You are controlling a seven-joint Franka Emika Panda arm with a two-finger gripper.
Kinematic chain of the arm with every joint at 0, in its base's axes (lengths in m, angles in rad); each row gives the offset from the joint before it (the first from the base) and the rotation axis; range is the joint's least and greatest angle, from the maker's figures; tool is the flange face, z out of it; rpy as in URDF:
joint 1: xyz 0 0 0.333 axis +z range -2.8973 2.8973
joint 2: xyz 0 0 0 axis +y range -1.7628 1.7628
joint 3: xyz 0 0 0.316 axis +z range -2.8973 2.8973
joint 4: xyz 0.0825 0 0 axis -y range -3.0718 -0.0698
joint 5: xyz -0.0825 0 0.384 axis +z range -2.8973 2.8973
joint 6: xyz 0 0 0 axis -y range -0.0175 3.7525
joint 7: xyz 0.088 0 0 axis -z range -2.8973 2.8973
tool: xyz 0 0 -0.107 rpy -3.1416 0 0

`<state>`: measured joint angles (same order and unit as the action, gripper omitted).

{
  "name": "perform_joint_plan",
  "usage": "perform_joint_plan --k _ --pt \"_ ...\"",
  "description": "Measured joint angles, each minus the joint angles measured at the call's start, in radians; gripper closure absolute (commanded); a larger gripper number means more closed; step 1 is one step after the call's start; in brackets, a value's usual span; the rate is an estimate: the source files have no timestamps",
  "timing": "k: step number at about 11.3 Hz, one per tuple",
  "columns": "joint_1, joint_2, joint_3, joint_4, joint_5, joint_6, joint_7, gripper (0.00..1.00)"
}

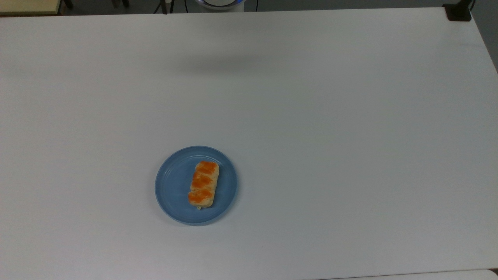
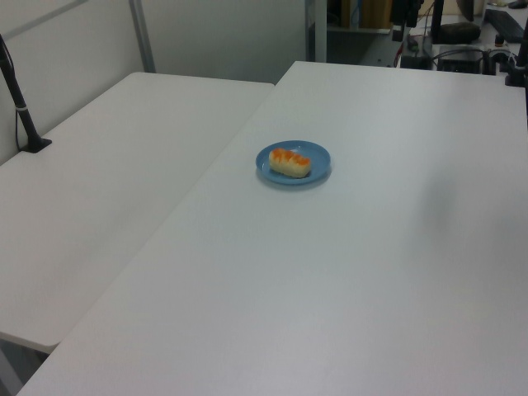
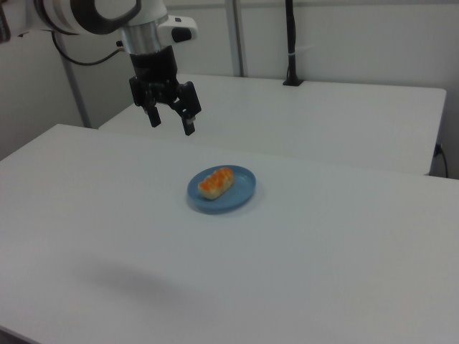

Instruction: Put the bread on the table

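Bread (image 1: pixel 203 183) lengthwise near-vertical, top view

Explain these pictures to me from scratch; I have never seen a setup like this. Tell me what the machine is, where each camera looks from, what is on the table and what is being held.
The machine is a robot arm; its gripper ends in two black jaws, which stand open and hold nothing. It hangs in the air above the white table, up and toward the right view's left of the blue plate. The top view looks straight down; the left view and the right view look across the table from different sides. On the plate lies the bread, a pale bun with orange patches, not yet touched.
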<state>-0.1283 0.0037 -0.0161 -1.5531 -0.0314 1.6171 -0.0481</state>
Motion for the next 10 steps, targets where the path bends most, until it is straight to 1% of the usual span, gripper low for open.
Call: perform_joint_plan --k 6,8,10 --pt "0.000 0.000 -0.002 0.000 0.000 0.000 -0.008 0.00" --pt "0.000 0.000 -0.002 0.000 0.000 0.000 -0.090 0.00" --pt "0.000 0.000 -0.003 0.000 0.000 0.000 -0.135 0.00"
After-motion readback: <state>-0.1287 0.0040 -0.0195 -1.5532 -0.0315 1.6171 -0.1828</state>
